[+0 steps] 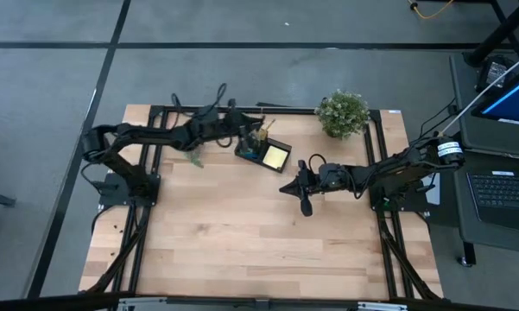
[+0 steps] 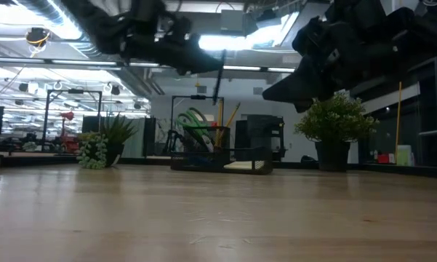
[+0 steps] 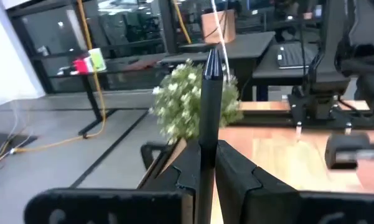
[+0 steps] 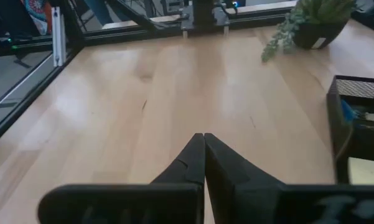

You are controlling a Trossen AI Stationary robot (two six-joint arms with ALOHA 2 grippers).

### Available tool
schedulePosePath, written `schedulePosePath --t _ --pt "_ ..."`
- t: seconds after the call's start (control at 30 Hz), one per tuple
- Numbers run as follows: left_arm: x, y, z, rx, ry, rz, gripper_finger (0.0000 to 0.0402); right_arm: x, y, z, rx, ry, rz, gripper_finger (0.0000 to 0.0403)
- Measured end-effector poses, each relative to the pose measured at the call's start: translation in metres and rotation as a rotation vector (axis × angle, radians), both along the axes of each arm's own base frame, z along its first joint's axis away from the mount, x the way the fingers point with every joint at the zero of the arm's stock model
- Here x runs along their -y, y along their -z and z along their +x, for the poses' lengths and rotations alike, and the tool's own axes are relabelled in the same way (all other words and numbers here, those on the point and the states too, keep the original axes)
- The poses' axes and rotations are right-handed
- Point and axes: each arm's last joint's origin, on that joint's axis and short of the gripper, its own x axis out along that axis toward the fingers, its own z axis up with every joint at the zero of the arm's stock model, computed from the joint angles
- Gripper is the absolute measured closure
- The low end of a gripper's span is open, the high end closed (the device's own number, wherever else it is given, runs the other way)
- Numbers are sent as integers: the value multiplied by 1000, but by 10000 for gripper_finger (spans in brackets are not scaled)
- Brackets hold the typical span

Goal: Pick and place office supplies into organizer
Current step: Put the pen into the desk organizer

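Left gripper (image 3: 205,163): jaws pinching a black pen (image 3: 209,106), held upright between them, tip uppermost in the left wrist view. In the high view this gripper (image 1: 240,131) is over the far side of the worktop (image 1: 242,233), above the organizer's pen cup.

Right gripper (image 4: 203,144): jaws pressed together, nothing between them. Positioned above bare wood near mid-worktop, just right of the organizer; in the high view it (image 1: 287,187) points left.

Organizer (image 1: 262,149): black mesh, standing at the far centre of the worktop. Taller cup holds green-handled scissors (image 2: 195,125) and wooden pencils (image 2: 231,116). Lower tray holds a yellow sticky-note pad (image 1: 275,156); a small blue piece (image 4: 347,111) shows inside the mesh.

Potted plant (image 1: 343,113): far right of the worktop, apart from the organizer.

Second plant (image 2: 94,150): at the far left, low view.
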Motion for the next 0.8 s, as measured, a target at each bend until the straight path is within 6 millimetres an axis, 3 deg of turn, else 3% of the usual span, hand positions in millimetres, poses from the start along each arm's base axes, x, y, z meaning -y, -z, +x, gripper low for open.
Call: schedulePosePath --t 0.13,0.27,0.5,0.8 --pt "9 8 -26 73 -4 18 375 -3 0 0 2 -10 -2 393" --pt "14 20 -36 73 -7 18 375 -2 0 0 3 -7 -4 393" --pt "3 37 -32 48 -61 -42 375 -1 -1 0 15 41 -18 393" --pt "-18 60 -27 151 -112 -129 375 -1 -3 1 30 42 -18 393"
